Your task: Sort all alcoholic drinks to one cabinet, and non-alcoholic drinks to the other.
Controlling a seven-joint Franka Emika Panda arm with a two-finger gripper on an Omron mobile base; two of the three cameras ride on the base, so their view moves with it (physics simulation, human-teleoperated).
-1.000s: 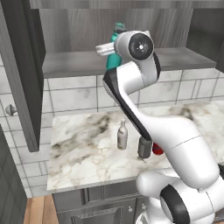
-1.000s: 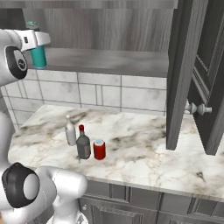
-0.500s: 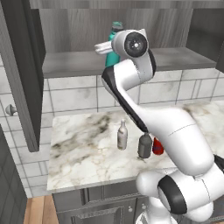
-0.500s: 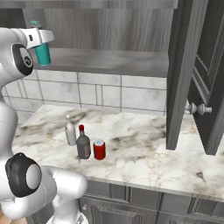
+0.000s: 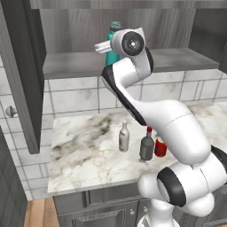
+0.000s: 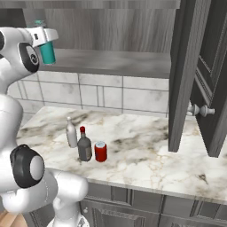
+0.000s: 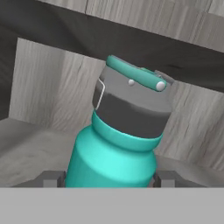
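My gripper (image 7: 109, 178) is shut on the tall teal bottle (image 7: 117, 146), a non-alcoholic drink, one finger on each side of its body. I hold it tilted just above the grey shelf (image 5: 73, 65) of the open left wall cabinet; the teal bottle (image 5: 111, 54) (image 6: 47, 53) shows from both sides. On the marble counter below stand a slim pale bottle (image 5: 124, 136) (image 6: 71, 132), a squat dark bottle with a red cap (image 5: 146, 146) (image 6: 84, 147) and a red soda can (image 5: 160, 148) (image 6: 100, 151), close together in a row.
The cabinet's dark door (image 5: 20, 75) hangs open at the left with a round knob. Another open door (image 6: 186, 75) with a knob (image 6: 199, 110) stands at the right. The marble counter (image 6: 146, 155) runs under the tiled wall, with lower drawers beneath.
The arm has carried the teal bottle slightly farther in over the cabinet shelf. The three drinks on the counter have not moved.
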